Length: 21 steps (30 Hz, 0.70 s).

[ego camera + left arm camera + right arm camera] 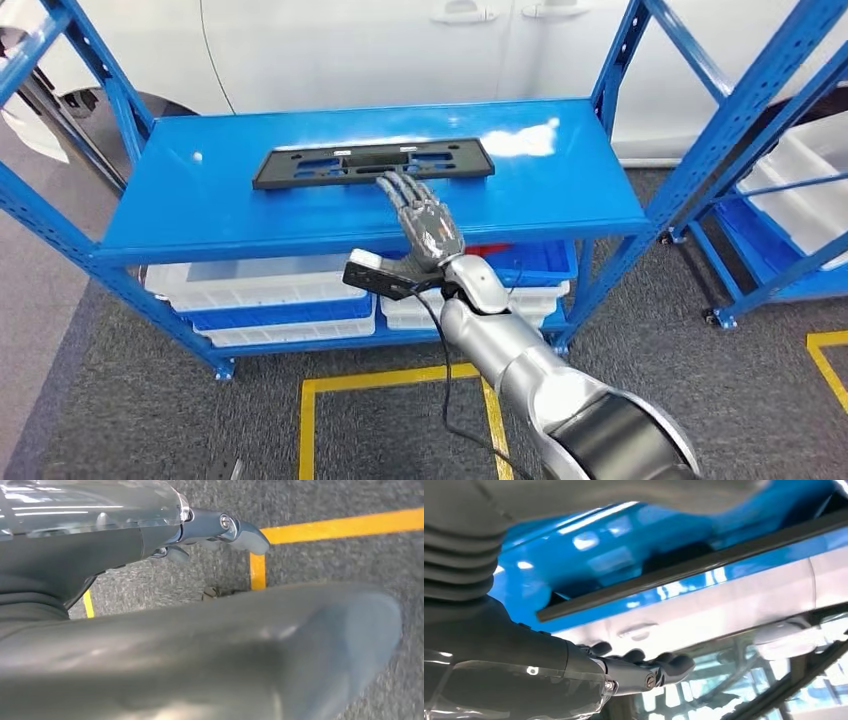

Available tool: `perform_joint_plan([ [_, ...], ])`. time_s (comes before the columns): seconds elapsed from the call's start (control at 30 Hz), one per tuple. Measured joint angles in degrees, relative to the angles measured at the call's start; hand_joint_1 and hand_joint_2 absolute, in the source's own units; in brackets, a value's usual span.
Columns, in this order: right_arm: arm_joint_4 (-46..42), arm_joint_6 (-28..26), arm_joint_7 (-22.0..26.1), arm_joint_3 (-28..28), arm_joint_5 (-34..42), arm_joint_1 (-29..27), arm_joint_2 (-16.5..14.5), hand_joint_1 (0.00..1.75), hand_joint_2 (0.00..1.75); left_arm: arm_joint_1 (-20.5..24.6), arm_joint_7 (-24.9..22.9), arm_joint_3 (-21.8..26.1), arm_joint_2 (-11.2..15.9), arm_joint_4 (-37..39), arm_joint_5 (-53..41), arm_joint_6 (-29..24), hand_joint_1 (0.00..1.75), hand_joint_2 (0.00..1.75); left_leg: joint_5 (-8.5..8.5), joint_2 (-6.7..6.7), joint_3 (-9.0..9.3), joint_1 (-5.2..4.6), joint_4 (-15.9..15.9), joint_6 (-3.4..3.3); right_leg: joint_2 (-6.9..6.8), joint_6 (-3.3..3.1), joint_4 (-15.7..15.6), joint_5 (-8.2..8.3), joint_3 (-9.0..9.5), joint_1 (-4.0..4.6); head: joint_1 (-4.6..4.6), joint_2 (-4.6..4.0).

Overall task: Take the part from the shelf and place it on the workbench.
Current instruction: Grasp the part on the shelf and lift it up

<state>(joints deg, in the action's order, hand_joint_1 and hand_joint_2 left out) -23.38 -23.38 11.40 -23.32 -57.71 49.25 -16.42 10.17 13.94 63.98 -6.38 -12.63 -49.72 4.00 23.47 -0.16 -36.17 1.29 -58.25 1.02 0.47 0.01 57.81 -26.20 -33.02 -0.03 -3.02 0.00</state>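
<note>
Part (373, 163): black slotted plate, lay flat along blue shelf (560, 190) top, unlifted; right hand (425, 218) extended flat, fingers apart, tips at near edge, presumably positioned for grasp.

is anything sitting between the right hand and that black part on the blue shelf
Nothing visible does. The right hand reaches over the blue shelf with its fingertips already at the near edge of the flat black part. The shelf surface around the part is bare.
</note>
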Motion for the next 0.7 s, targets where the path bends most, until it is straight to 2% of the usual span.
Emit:
perform_joint_plan([
  [0.07,-0.25,-0.48,-0.26,0.0,-1.16,-0.12,-0.11,0.0,1.75,0.01,-0.05,0.0,-0.01,0.0,-0.11,0.01,0.0,0.0,-0.13,-0.04,0.26,0.13,-0.05,-0.75,-0.07,0.69,0.82,-0.77,-0.14,-0.11,0.01,0.0],
  [0.1,-0.37,-0.78,-0.47,0.0,-1.64,-0.11,-0.15,0.0,1.75,0.1,-0.04,0.0,-0.01,0.0,-0.16,0.01,0.0,0.0,-0.02,-0.04,0.51,0.19,0.06,-1.1,-0.11,0.98,2.55,-1.69,-0.86,-0.2,0.01,0.0],
  [0.13,-0.48,-1.09,-0.77,-0.01,-2.1,-0.13,-0.15,0.0,1.75,0.2,-0.03,0.0,0.0,0.0,-0.2,0.01,0.0,0.0,0.14,-0.04,0.8,0.22,0.14,-1.39,-0.15,1.21,5.54,-3.03,-2.3,-0.3,0.01,0.0],
  [0.2,-0.54,-1.87,-1.64,-0.15,-3.29,-0.33,-0.14,0.0,1.75,0.32,-0.04,0.0,0.02,0.0,-0.24,0.01,0.0,0.0,0.59,-0.03,1.24,0.12,0.14,-1.76,-0.18,1.41,13.53,-5.85,-6.76,-0.35,0.0,0.0],
  [0.23,-0.52,-2.4,-2.22,-0.36,-4.07,-0.51,-0.13,0.0,1.75,0.33,-0.05,0.0,0.02,0.0,-0.24,0.0,0.0,0.0,0.82,-0.04,1.48,0.06,0.12,-1.82,-0.18,1.41,16.45,-6.33,-8.76,-0.36,0.0,0.0],
  [0.27,-0.51,-3.08,-2.8,-0.68,-4.95,-0.65,-0.13,0.0,1.75,0.3,-0.08,0.0,0.02,0.0,-0.25,0.0,0.0,0.0,1.08,-0.07,1.76,0.01,0.11,-1.82,-0.17,1.31,17.26,-5.63,-9.83,-0.35,0.0,0.0],
  [0.3,-0.52,-3.88,-3.36,-1.11,-5.93,-0.71,-0.13,0.0,1.75,0.26,-0.13,0.0,0.02,0.0,-0.25,0.0,0.0,0.0,1.36,-0.11,2.12,-0.03,0.09,-1.78,-0.17,1.1,15.69,-3.76,-9.73,-0.32,0.0,0.0],
  [0.37,-0.54,-5.82,-4.71,-2.24,-8.32,-0.61,-0.13,0.0,1.75,0.21,-0.22,0.0,-0.04,0.02,-0.25,-0.01,0.0,0.0,2.0,-0.19,2.94,-0.09,0.1,-1.57,-0.17,0.34,7.82,1.33,-6.98,-0.11,0.01,-0.01],
  [0.4,-0.54,-6.71,-5.33,-2.91,-9.44,-0.5,-0.14,0.0,1.75,0.21,-0.26,0.0,-0.09,0.05,-0.25,-0.01,0.0,0.0,2.31,-0.22,3.2,-0.21,0.07,-1.36,-0.18,-0.05,4.06,2.95,-5.46,0.11,0.01,-0.01],
  [0.43,-0.54,-7.37,-5.85,-3.57,-10.34,-0.41,-0.15,0.0,1.75,0.21,-0.3,0.0,-0.13,0.09,-0.25,-0.03,0.0,0.0,2.55,-0.23,3.34,-0.27,0.1,-1.11,-0.18,-0.33,1.66,3.69,-4.48,0.31,0.01,-0.01],
  [0.5,-0.53,-8.0,-6.45,-4.7,-11.33,-0.31,-0.19,0.0,1.75,0.18,-0.37,0.0,-0.16,0.15,-0.23,-0.07,0.0,0.0,2.88,-0.21,3.47,-0.35,0.29,-0.46,-0.13,-0.66,0.33,3.41,-3.92,0.61,0.01,0.0],
  [0.57,-0.6,-8.37,-7.27,-5.55,-12.57,-0.25,-0.28,0.0,1.75,0.15,-0.4,0.0,-0.12,0.15,-0.22,-0.09,0.0,0.0,3.39,-0.17,3.64,-0.23,0.2,0.14,-0.06,-1.02,-0.19,3.3,-3.42,0.32,-0.01,0.0],
  [0.6,-0.63,-8.7,-7.86,-6.04,-13.57,-0.13,-0.38,0.0,1.75,0.18,-0.4,0.0,-0.09,0.15,-0.23,-0.09,0.0,0.0,4.12,-0.15,3.26,-0.22,-0.94,0.38,-0.08,-1.27,-0.51,3.24,-3.01,0.15,-0.01,0.0],
  [0.63,-0.66,-8.98,-8.48,-6.63,-14.71,0.0,-0.52,0.0,1.75,0.19,-0.4,0.0,-0.07,0.15,-0.24,-0.09,0.0,0.0,5.3,-0.14,2.24,-0.16,-3.25,0.57,-0.11,-1.53,-0.78,3.13,-2.57,0.01,-0.01,0.0],
  [0.7,-0.55,-9.31,-9.51,-8.03,-16.66,0.14,-0.84,0.0,1.75,0.17,-0.41,0.0,-0.04,0.15,-0.32,-0.09,0.0,0.0,8.25,-0.13,-1.61,-0.1,-10.68,0.91,-0.15,-1.99,-0.83,2.66,-1.99,0.14,0.0,0.0],
])
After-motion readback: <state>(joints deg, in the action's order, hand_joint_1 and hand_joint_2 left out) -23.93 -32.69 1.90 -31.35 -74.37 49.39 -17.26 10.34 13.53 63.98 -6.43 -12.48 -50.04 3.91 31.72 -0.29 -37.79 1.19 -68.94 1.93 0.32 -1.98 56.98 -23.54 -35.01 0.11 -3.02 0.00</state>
